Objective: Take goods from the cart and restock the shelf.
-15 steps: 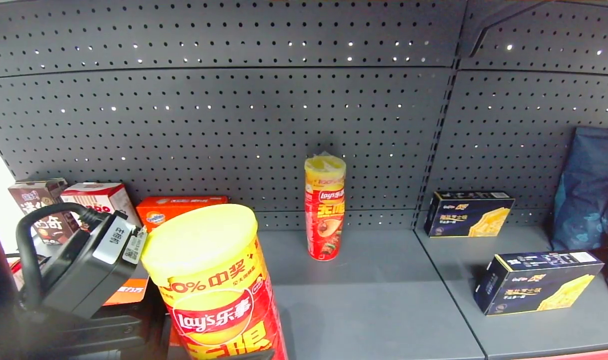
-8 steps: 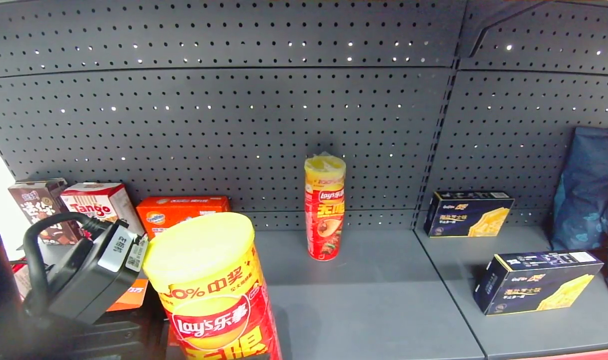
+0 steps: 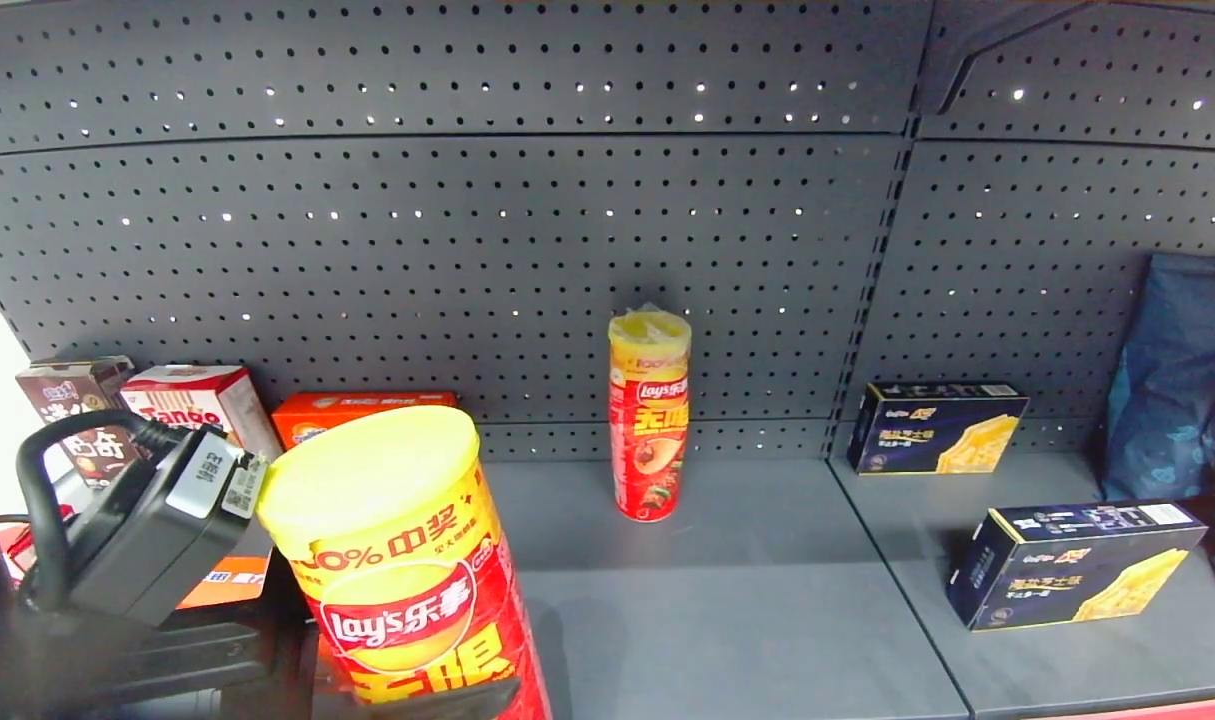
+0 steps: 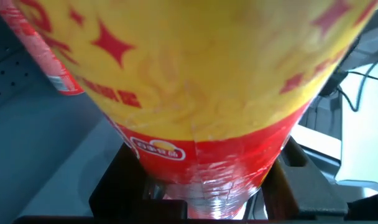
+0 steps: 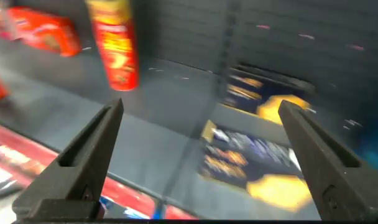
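Observation:
A big red and yellow chip can (image 3: 397,560) with a yellow lid stays upright at the lower left, above the shelf's front edge. My left gripper (image 3: 407,700) is shut on its lower part. In the left wrist view the can (image 4: 195,93) rises between the dark fingers (image 4: 117,180). A second, identical can (image 3: 649,415) stands on the grey shelf (image 3: 747,600) near the back panel. My right gripper (image 5: 204,162) is open with nothing in it, in front of the shelf, facing that can (image 5: 114,43) and the dark blue boxes (image 5: 257,162).
A brown box (image 3: 72,410), a white and red box (image 3: 202,405) and an orange box (image 3: 357,415) line the back left. Two dark blue boxes (image 3: 937,428) (image 3: 1077,562) and a blue bag (image 3: 1182,380) sit on the right. Bare shelf lies between the standing can and the front edge.
My left gripper dipped slightly with the can, then rose and shifted to the left. Everything on the shelf stayed in place.

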